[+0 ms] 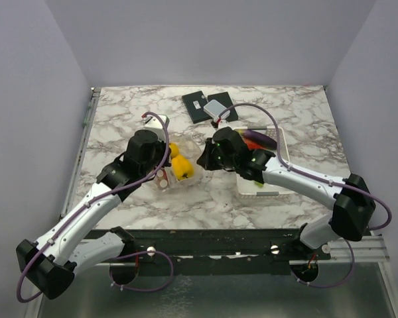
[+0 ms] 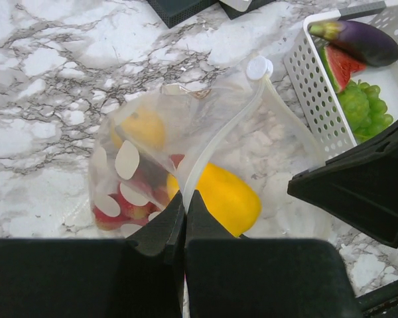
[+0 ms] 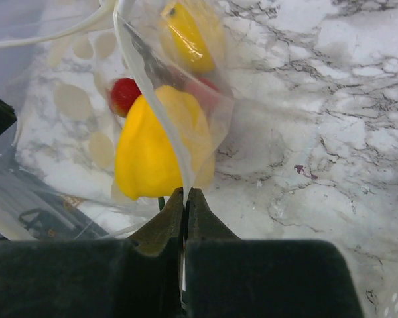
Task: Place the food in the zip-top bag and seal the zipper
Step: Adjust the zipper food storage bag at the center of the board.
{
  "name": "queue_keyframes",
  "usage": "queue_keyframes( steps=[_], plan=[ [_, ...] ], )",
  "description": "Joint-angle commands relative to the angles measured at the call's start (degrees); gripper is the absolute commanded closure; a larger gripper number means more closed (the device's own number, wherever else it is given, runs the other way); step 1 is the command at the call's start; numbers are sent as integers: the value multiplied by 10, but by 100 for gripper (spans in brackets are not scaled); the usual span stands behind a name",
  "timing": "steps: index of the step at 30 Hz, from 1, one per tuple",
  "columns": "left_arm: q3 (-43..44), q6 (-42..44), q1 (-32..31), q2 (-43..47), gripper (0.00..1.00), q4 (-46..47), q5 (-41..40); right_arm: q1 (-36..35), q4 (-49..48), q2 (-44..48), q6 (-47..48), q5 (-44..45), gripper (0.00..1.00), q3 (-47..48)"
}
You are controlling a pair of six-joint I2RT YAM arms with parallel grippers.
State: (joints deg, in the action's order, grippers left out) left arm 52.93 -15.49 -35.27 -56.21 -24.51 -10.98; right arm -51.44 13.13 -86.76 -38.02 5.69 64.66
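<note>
1. Nearest the bases, the left gripper (image 2: 186, 199) has its jaws pressed together on the near end of the zipper (image 2: 219, 132), the pale strip along the mouth of the zip-top bag (image 2: 113, 179)
2. The right gripper (image 3: 185, 195) is likewise pinched tight on a clear edge of the bag from the opposite side, so the bag hangs between the two grippers over the middle of the marble table (image 1: 119, 112)
3. Inside the bag lie a large yellow piece (image 2: 229, 195), a smaller yellow piece (image 2: 142, 126) and red strawberries (image 2: 119, 215), so part of the food is already loaded
4. The zipper curves away to a white round tab (image 2: 259, 66) at its far end, and the bag's other lip appears to bow out apart from it, so I judge the mouth open and the seal not yet made
5. Just beyond, on the right, the white basket (image 2: 305, 73) holds the eggplant (image 2: 361, 40), the watermelon slice (image 2: 338, 66) and the green grapes (image 2: 361, 109), none of them bagged yet
6. By that count the job looks about half done: three pieces to move, then the zipper to close
7. Farthest off, flat black objects (image 1: 202, 106) lie near the table's far edge and seem to play no part
</note>
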Motion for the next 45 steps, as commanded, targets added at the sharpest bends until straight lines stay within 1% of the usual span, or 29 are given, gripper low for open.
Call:
queue_keyframes(
  steps=[1, 8, 11, 13, 16, 17, 20, 25, 28, 30, 34, 37, 39, 41, 45],
  plan=[
    [47, -11, -2, 26, 100, -47, -15, -5, 27, 47, 35, 3, 99, 39],
    [113, -34, -2, 29, 100, -111, 12, -6, 83, 96, 66, 7, 99, 80],
    [120, -41, -2, 35, 100, -111, 24, -6, 74, 118, 70, 21, 99, 67],
    [103, -40, -2, 26, 100, -102, 19, -5, 70, 105, 77, 35, 99, 54],
    [77, -45, -1, -11, 100, -100, 4, -6, 129, 52, 84, 50, 99, 86],
    [75, -47, -2, -16, 100, -100, 9, -5, 137, 51, 85, 49, 99, 91],
    [93, -53, -2, 1, 100, -95, 20, -6, 110, 85, 97, 47, 99, 87],
    [137, -52, -1, 22, 100, -103, 26, -6, 144, 100, 112, 60, 99, 136],
    [113, -63, -1, 20, 100, -99, 35, -5, 126, 103, 107, 48, 99, 117],
    [72, -71, -1, 16, 100, -90, 27, -6, 114, 94, 97, 46, 99, 90],
    [-25, -106, -1, -3, 100, -55, 27, -5, 78, 50, 76, 29, 99, 26],
    [-67, -130, -1, -30, 100, -39, 42, -5, 81, 13, 65, 9, 99, 19],
    [-67, -132, -1, -36, 100, -36, 47, -6, 81, 11, 70, 2, 99, 24],
    [-46, -122, -1, -23, 100, -36, 52, -5, 83, 27, 80, 9, 99, 36],
    [27, -102, -1, 16, 100, -37, 55, -6, 121, 60, 102, 32, 99, 96]
  ],
)
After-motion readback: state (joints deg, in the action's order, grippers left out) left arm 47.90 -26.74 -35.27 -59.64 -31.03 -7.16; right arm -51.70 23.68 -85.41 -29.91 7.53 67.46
